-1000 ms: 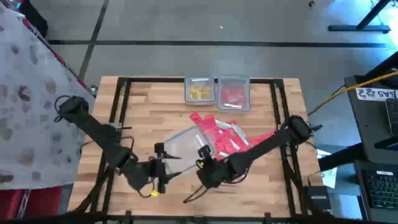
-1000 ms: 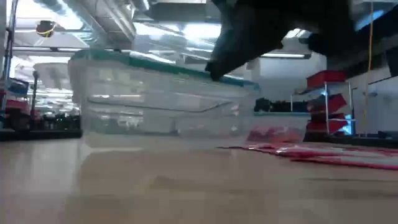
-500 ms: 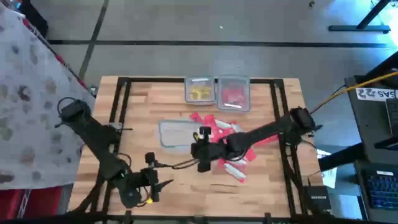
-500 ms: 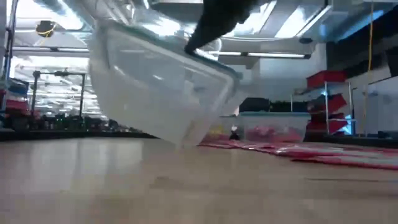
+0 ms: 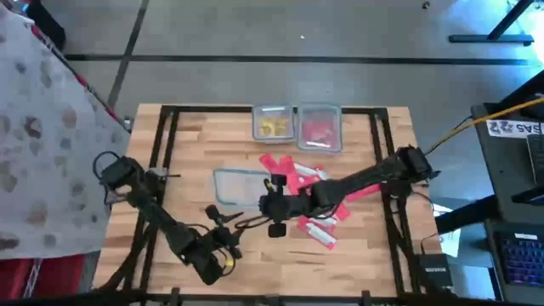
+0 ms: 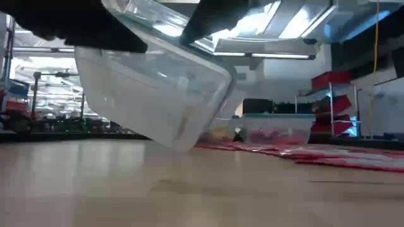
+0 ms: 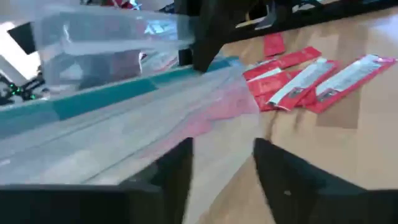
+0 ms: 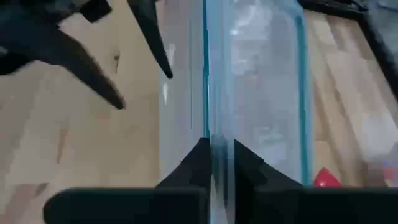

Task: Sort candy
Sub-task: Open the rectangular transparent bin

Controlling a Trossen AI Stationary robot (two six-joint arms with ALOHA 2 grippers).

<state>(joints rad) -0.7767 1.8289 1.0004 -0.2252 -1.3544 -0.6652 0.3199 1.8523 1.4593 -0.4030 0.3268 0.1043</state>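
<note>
The right gripper (image 5: 270, 204) pinches the rim of the empty tub (image 5: 236, 185), tipped up. The left gripper (image 5: 223, 246) moves nearby, closing. The candy (image 5: 310, 189) lies beside the tub. Next, set the tub down.

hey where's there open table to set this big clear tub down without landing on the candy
Bare wood lies along the table's left side, between the left frame rail and the big clear tub held tilted by the right claw, and along the far edge left of the yellow-candy tub. Crowded: the red packets right of centre.
</note>
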